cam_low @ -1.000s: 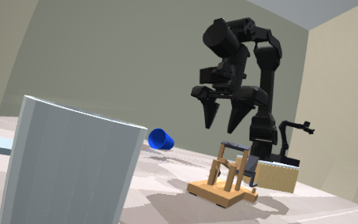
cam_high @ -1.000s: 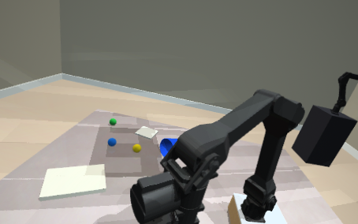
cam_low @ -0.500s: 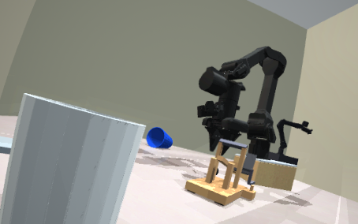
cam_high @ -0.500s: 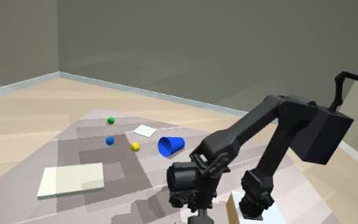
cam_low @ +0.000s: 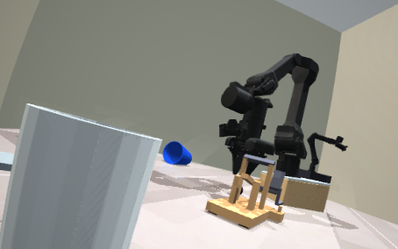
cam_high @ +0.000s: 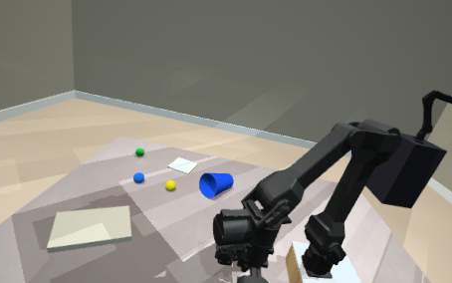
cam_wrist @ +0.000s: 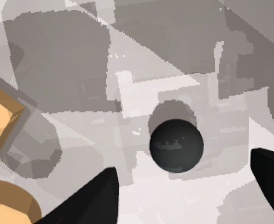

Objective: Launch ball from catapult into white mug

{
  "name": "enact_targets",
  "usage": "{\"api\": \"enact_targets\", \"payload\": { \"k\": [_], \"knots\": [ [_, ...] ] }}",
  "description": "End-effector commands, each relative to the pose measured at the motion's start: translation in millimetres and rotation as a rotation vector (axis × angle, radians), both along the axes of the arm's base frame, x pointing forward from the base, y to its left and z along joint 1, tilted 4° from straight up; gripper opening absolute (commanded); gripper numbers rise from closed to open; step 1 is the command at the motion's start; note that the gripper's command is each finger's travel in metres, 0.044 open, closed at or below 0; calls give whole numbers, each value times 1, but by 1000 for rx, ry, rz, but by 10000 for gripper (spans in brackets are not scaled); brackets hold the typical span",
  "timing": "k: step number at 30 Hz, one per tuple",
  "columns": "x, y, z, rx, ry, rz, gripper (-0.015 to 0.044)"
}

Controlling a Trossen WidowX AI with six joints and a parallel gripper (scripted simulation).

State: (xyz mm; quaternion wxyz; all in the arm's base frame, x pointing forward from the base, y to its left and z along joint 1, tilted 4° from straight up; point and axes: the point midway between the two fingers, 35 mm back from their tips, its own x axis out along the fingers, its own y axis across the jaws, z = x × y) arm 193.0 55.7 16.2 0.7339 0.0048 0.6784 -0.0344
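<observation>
No readable labels/writing. Gripper [cam_low: 245, 168] [cam_wrist: 184, 167] partly open nr catapult [cam_low: 237, 214] [cam_wrist: 0, 120], holding nothing; black ball [cam_wrist: 176, 146] beside catapult.

Taking the corner at the left of the top view as landmark, two plain walls are joined there: a grey-green one [cam_high: 254, 65] [cam_low: 162, 66] to its right, an olive-beige one [cam_high: 20, 50] to its left. Both are edged by a pale baseboard [cam_high: 184, 119]. Below it, a tan floor [cam_high: 95, 114] is crossed by pale light streaks
</observation>
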Motion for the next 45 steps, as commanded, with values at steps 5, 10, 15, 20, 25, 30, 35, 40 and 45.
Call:
{"api": "enact_targets", "payload": {
  "k": [5, 10, 15, 20, 25, 30, 35, 40, 45],
  "knots": [
    [-2, -1, -14, 1, 11, -1, 300],
    [-1, -1, -22, 1, 11, -1, 300],
    [-1, -2, -30, 1, 11, -1, 300],
    [-2, -3, -38, 1, 11, -1, 300],
    [-2, -3, -41, 1, 12, -1, 274],
    [-2, -3, -41, 1, 12, -1, 142],
    [-2, -3, -41, 1, 12, -1, 109],
    [-1, -2, -38, 1, 11, -1, 17],
    [5, 2, -11, 1, 11, -1, 0]
  ]
}}
